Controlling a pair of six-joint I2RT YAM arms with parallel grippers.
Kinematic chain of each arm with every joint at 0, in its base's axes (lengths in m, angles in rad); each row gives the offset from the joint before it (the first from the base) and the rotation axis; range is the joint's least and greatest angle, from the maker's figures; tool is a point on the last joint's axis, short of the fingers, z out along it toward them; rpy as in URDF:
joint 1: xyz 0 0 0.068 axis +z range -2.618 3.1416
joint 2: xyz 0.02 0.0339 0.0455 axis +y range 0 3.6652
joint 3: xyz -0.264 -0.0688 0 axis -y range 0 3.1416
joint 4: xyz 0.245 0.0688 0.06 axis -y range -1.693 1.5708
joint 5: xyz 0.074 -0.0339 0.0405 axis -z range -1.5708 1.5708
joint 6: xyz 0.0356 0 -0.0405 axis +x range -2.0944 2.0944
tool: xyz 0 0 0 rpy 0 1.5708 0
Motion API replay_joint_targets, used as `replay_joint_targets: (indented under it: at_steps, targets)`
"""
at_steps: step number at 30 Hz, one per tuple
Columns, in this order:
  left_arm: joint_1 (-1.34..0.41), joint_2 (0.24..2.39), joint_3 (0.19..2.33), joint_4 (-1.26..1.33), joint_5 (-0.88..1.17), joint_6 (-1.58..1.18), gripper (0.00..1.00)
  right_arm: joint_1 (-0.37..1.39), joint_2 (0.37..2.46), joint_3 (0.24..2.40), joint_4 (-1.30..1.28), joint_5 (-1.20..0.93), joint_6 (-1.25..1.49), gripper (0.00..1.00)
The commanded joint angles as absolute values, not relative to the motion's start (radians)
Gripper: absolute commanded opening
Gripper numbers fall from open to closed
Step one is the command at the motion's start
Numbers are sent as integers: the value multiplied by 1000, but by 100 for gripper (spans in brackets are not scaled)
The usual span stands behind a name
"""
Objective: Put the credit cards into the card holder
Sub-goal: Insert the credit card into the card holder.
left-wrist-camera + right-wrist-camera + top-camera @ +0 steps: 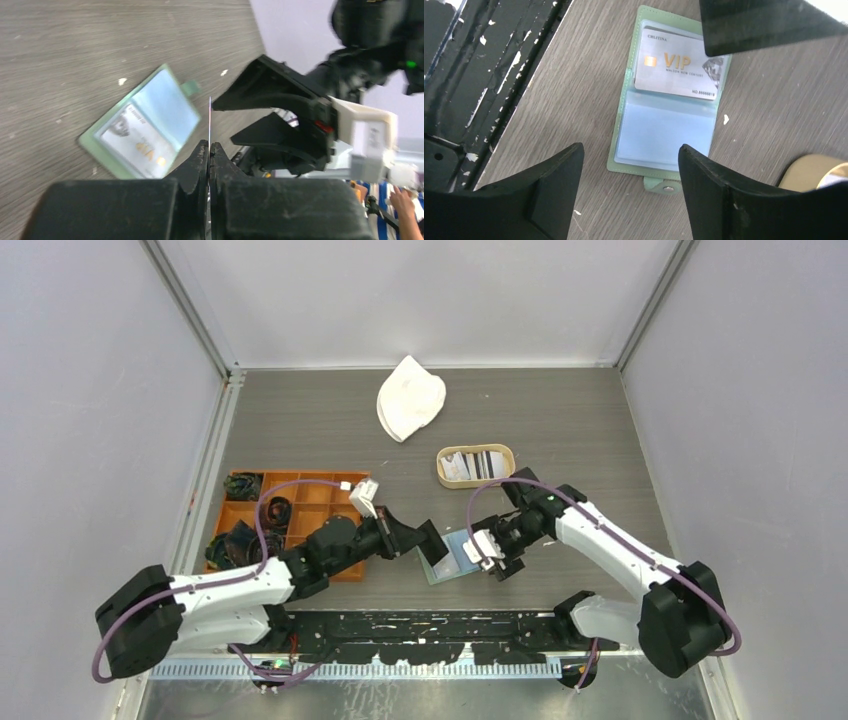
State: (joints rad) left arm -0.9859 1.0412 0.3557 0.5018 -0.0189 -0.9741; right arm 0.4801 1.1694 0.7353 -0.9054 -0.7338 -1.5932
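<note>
Card holder [664, 130] lies open, black card [769, 22] over one corner, tan tray [814, 172] near.

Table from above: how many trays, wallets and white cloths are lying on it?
Trays: 2, the orange tray and the oval wooden tray
Green wallet: 1
White cloth: 1
Total: 4
</note>
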Motion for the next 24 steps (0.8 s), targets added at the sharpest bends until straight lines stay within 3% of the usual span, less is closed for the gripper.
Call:
replay_joint_targets:
  at_steps: [1,8,24]
  targets:
    - [-981,1086,339,507,-68,-1025,0,550,1193,731,-867,-658,-1671,71]
    - [-982,1230,375,589,-38,-1033,0,609,1232,701,-787,-574,-1642,59]
    - [-981,1288,329,740,-58,-1055,0,629,1274,731,-808,-524,-1605,57]
